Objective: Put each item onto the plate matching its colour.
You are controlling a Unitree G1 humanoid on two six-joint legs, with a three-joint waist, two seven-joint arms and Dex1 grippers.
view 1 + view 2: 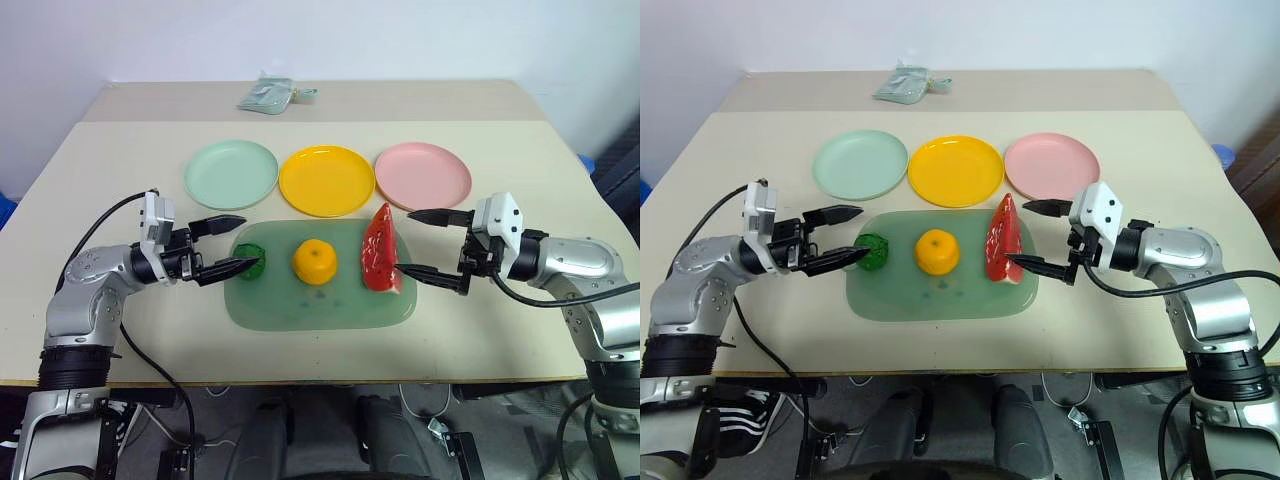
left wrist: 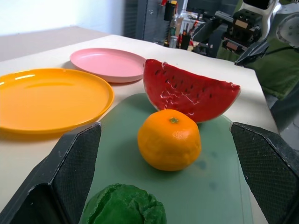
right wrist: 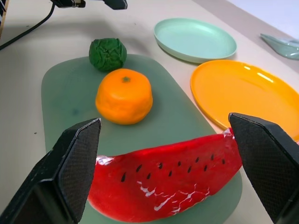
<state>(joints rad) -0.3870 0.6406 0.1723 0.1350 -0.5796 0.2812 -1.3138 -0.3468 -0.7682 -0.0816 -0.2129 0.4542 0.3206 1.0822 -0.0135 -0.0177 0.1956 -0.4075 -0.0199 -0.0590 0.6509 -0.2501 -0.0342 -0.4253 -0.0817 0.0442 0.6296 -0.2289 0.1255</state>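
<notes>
The green ball (image 1: 250, 261) is flanked by the wide-open, empty left gripper (image 1: 227, 246); the watermelon (image 1: 380, 250) by the equally spread, empty right gripper (image 1: 421, 243)

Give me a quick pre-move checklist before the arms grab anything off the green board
1. Left gripper open: ok, fingers spread beside the green leafy ball.
2. Right gripper open: ok, facing the watermelon wedge.
3. Nothing held yet: ok.
4. Ball, orange and wedge on the green board, set apart: ok.
5. Mint plate, yellow plate, pink plate empty: ok.
6. Ball centred between the left fingers: cannot tell.
</notes>
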